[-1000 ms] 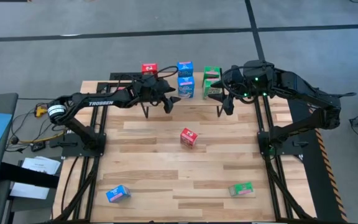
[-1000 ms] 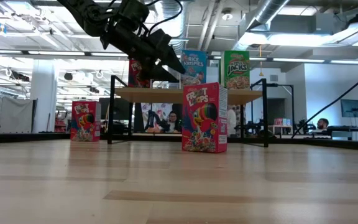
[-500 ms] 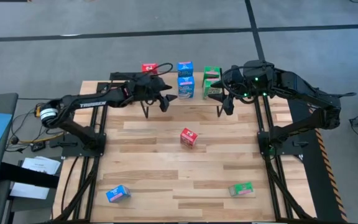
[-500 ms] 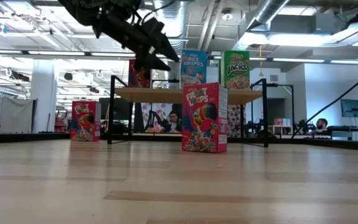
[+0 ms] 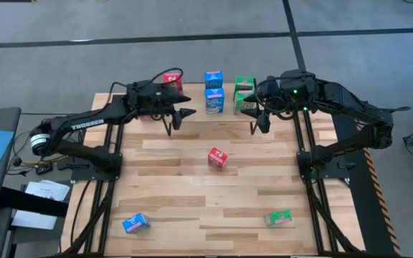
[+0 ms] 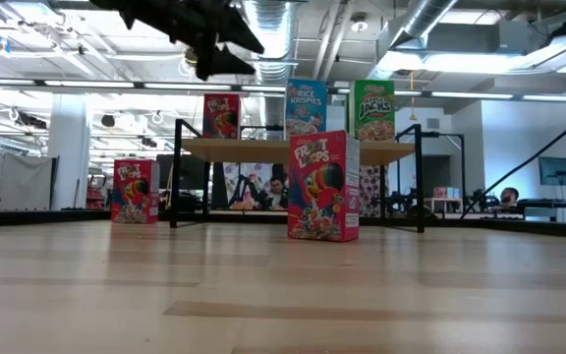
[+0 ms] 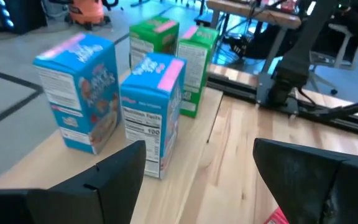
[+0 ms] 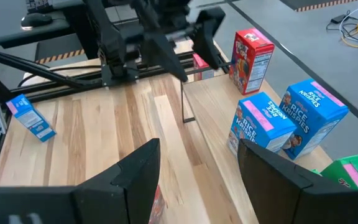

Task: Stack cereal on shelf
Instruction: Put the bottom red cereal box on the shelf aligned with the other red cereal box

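The shelf (image 6: 303,150) stands at the table's far edge. On it stand a red cereal box (image 5: 171,78), two blue boxes (image 5: 213,77) (image 5: 214,99) and two green boxes (image 5: 244,84) (image 5: 247,102). A red box (image 5: 218,158) stands upright mid-table; another red box (image 6: 135,191) stands left of the shelf. A blue box (image 5: 135,223) and a green box (image 5: 278,217) lie near the front edge. My left gripper (image 5: 185,115) is open and empty above the shelf's left end. My right gripper (image 5: 260,115) is open and empty by the shelf's right end.
The shelf's black wire legs (image 6: 176,172) (image 6: 421,177) stand on the slatted tabletop (image 5: 192,186). In the right wrist view my left gripper (image 8: 185,37) shows to the left of the shelf's red box (image 8: 250,56). People sit in the room behind the table (image 6: 273,192).
My left gripper has drawn back toward the table's left edge and risen, away from the red box on the shelf, which stays upright where it was. My right arm has kept still.
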{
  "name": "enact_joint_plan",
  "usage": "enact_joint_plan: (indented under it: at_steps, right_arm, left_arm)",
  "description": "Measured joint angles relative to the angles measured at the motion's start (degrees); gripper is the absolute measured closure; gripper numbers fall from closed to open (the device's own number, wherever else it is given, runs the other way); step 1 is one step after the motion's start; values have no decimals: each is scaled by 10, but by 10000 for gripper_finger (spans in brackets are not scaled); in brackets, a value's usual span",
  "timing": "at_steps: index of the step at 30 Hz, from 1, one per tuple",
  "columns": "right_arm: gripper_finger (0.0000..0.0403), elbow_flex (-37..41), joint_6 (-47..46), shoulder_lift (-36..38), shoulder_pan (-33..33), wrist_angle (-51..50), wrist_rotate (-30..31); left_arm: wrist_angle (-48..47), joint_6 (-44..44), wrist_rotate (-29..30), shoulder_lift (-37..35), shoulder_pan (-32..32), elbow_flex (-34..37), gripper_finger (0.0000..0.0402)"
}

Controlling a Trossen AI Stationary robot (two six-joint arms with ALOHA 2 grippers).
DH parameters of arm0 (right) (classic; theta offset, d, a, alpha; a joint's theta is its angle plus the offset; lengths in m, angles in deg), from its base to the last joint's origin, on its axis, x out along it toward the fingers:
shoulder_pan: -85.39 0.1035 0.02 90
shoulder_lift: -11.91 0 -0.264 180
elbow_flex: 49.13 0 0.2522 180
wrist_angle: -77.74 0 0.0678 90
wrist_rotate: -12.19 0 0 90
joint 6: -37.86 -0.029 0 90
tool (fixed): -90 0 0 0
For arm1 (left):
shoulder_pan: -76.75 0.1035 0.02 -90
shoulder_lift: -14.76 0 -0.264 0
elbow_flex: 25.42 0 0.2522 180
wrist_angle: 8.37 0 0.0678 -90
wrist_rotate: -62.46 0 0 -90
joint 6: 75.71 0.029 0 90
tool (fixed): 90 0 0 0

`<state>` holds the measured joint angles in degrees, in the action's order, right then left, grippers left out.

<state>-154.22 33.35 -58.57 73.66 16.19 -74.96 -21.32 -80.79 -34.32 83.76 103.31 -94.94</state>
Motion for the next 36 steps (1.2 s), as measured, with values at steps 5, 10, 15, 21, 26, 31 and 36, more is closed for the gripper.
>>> enact_joint_plan:
  at_steps: [5, 10, 15, 21, 26, 31, 36]
  right_arm:
    - [163, 0, -7, 0, 0, 0, 0]
    - [163, 0, -43, 0, 0, 0, 0]
    - [163, 0, -45, 0, 0, 0, 0]
    - [163, 0, -45, 0, 0, 0, -1]
    - [163, 0, -45, 0, 5, 0, -1]
    - [163, 0, -42, 0, 18, 2, -1]
    - [163, 0, -41, 0, 24, 2, -1]
  left_arm:
    - [-28, -2, -10, -46, 0, 0, 116]
    - [-70, -13, -34, -85, 0, 0, 116]
    - [-94, -27, -92, -92, 0, 0, 116]
    - [-130, -18, -155, -84, -1, -27, 103]
    - [-247, 49, -98, -65, 0, -113, 72]
    - [-317, 64, -92, -40, -11, -175, 46]
    - [-300, 95, -110, -21, -47, -179, 44]
